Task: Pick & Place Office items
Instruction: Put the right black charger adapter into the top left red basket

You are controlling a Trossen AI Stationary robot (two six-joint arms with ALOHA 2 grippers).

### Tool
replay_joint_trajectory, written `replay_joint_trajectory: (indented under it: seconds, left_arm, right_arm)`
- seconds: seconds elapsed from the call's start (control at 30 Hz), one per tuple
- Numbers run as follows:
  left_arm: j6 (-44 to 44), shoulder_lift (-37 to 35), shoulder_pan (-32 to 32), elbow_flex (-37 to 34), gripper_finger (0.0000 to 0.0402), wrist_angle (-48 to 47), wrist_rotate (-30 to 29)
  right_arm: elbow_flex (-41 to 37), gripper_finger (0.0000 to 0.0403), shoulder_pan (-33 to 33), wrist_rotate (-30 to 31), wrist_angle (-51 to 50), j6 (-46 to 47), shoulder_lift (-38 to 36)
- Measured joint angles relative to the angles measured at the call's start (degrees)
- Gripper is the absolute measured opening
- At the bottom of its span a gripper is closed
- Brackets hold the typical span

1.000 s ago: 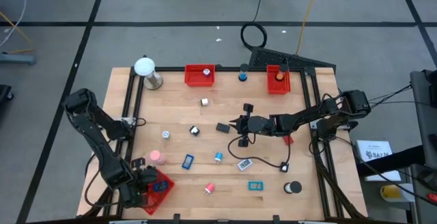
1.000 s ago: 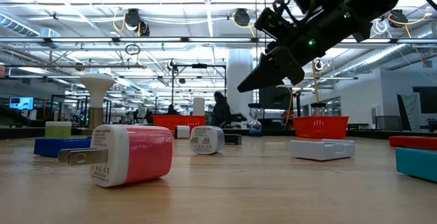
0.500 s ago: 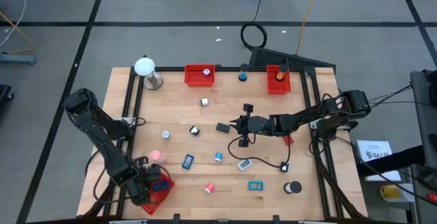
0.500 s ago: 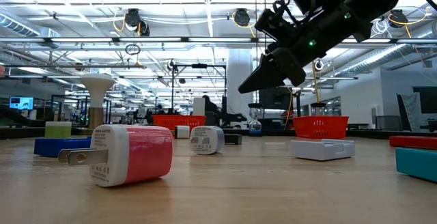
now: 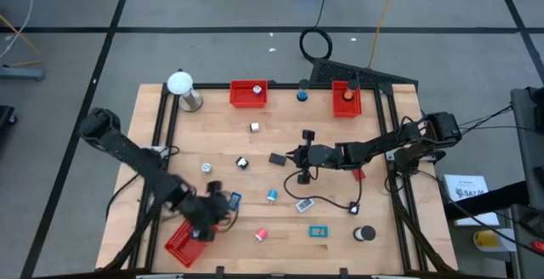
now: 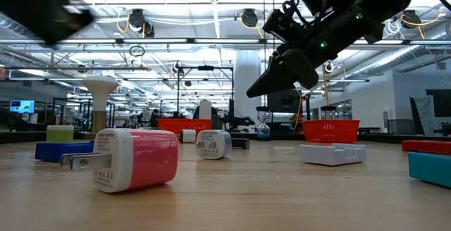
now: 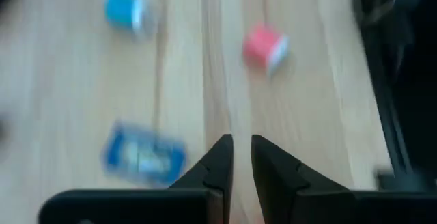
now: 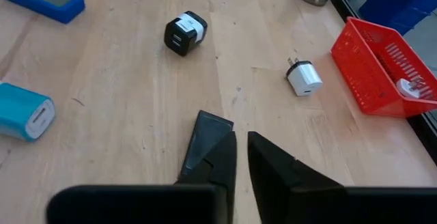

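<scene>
Chargers are lying scattered across the table's middle; I am hovering the left gripper (image 7: 236, 157), nearly closed and empty, near the front-left corner by a blue device. It looks light, rigid, slick: I'd be pinching its flat sides.

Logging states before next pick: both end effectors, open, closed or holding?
Left end effector: closed, holding nothing, over the table's near left by the blue device.
Right end effector: closed, empty, above mid-table.
</scene>
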Motion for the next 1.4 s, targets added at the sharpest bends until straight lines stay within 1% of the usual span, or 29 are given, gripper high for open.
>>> replay_joint_trajectory:
  seconds: [0.1,0.2,0.37,0.43,0.5,0.57,0.63,0.67,0.73,0.87,1.0,1.1,1.17,1.23,1.3,1.4]
  left_arm:
    - [11.17,-0.08,6.82,-4.73,0.0051,16.03,5.58]
    - [18.82,0.10,13.93,-10.57,0.0051,33.64,10.71]
    - [25.15,0.25,24.26,-19.84,0.0051,59.73,11.33]
    - [25.73,0.23,27.84,-22.12,0.0051,66.57,11.29]
    - [25.46,0.25,30.99,-23.73,0.0051,70.37,11.27]
    - [25.27,0.24,33.62,-24.31,0.0051,72.67,10.56]
    - [25.54,0.23,35.57,-24.29,0.0051,72.94,8.70]
    - [25.68,0.24,36.42,-24.29,0.0051,72.66,7.57]
    - [25.73,0.25,37.66,-24.29,0.0051,72.68,5.43]
    - [25.28,0.23,39.64,-24.29,0.0051,72.56,2.78]
    - [25.30,0.23,40.67,-24.29,0.0051,72.02,2.74]
    - [25.32,0.23,40.89,-24.29,0.0051,72.00,2.76]
    - [25.32,0.23,40.89,-24.29,0.0051,71.99,2.74]
    - [25.32,0.23,40.89,-24.29,0.0051,71.90,2.76]
    - [25.32,0.23,40.89,-24.29,0.0051,71.91,2.74]
    - [25.34,0.23,40.89,-24.29,0.0051,71.89,2.74]
  right_arm:
    - [0.00,0.0004,0.34,-0.05,0.01,0.10,0.00]
    - [0.00,0.0004,0.82,0.03,-0.01,0.40,0.00]
    - [0.00,0.0002,1.52,0.12,-0.06,2.33,0.00]
    - [0.00,0.0001,1.51,0.15,-0.19,3.57,0.00]
    - [0.00,0.0001,1.51,0.55,-1.22,5.60,-0.03]
    - [0.00,0.0004,1.51,3.65,-4.28,8.04,-1.01]
    - [0.02,0.0004,1.76,7.71,-8.69,11.08,-2.79]
    - [0.04,0.0004,1.87,9.01,-11.84,12.90,-4.18]
    - [-0.01,0.0005,1.88,9.71,-19.58,17.73,-7.70]
    - [0.04,0.0016,1.88,9.37,-32.58,29.29,-14.38]
    - [0.03,0.0041,1.88,9.28,-43.80,37.07,-19.10]
    - [0.25,0.0061,1.46,8.81,-49.39,42.27,-21.01]
    - [1.77,0.0074,1.40,7.69,-54.90,44.22,-21.20]
    - [4.99,0.0086,1.40,7.44,-59.60,45.52,-20.45]
    - [9.15,0.0096,1.42,6.57,-65.64,47.22,-19.22]
    - [15.88,0.0113,1.57,3.27,-75.68,50.83,-16.45]
